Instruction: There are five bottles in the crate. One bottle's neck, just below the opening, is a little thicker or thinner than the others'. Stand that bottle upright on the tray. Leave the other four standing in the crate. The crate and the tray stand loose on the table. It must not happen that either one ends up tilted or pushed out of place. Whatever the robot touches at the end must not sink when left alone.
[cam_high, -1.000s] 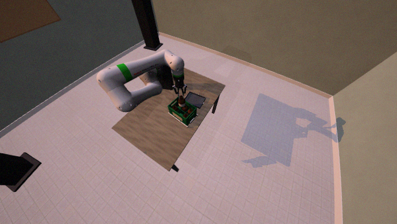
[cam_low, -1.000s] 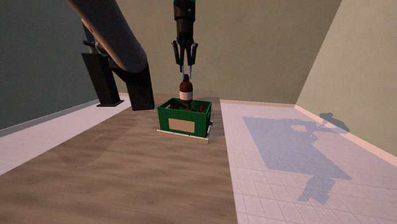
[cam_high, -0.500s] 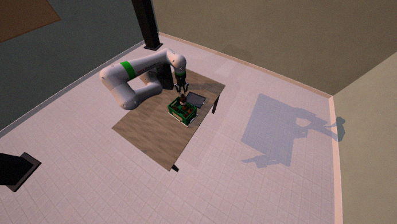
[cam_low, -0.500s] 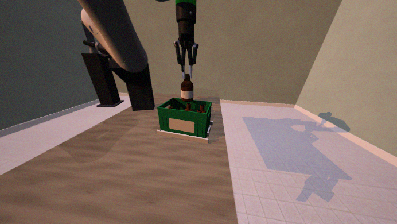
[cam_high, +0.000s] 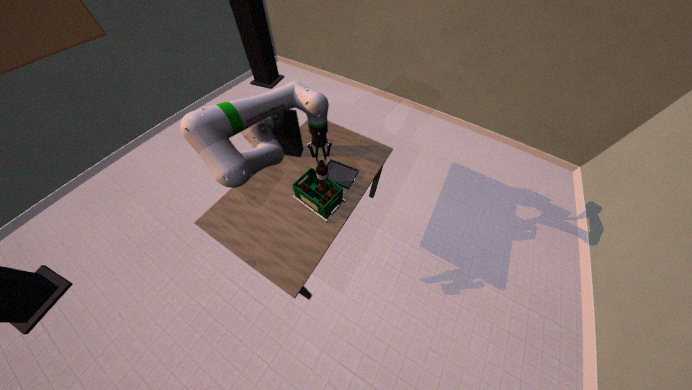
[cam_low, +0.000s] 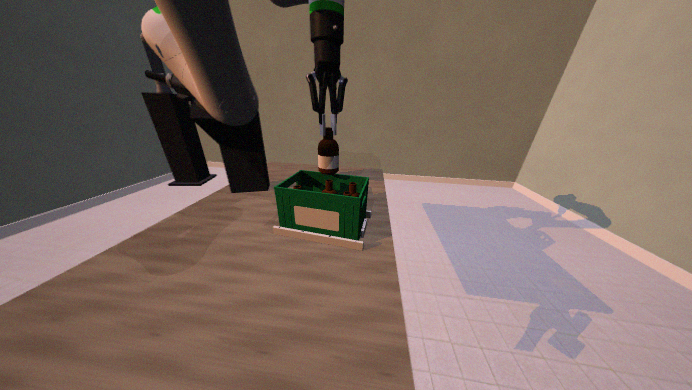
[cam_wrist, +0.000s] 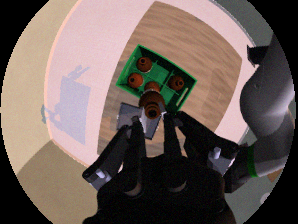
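My gripper (cam_low: 328, 131) is shut on the neck of a brown bottle (cam_low: 328, 156) with a white label and holds it upright, its base just above the rim of the green crate (cam_low: 321, 204). The gripper also shows in the top view (cam_high: 320, 156) with the bottle (cam_high: 321, 170) hanging below it. In the wrist view the held bottle's top (cam_wrist: 152, 103) sits between my fingers, and the crate (cam_wrist: 157, 84) lies below with several bottle tops in it. The dark grey tray (cam_high: 342, 173) lies flat on the table just beyond the crate.
The crate stands near the right edge of the wooden table (cam_high: 292, 200). The robot's black base (cam_high: 290, 132) and white arm (cam_high: 240, 135) are at the table's far left. A black pillar (cam_high: 257, 42) stands behind on the floor.
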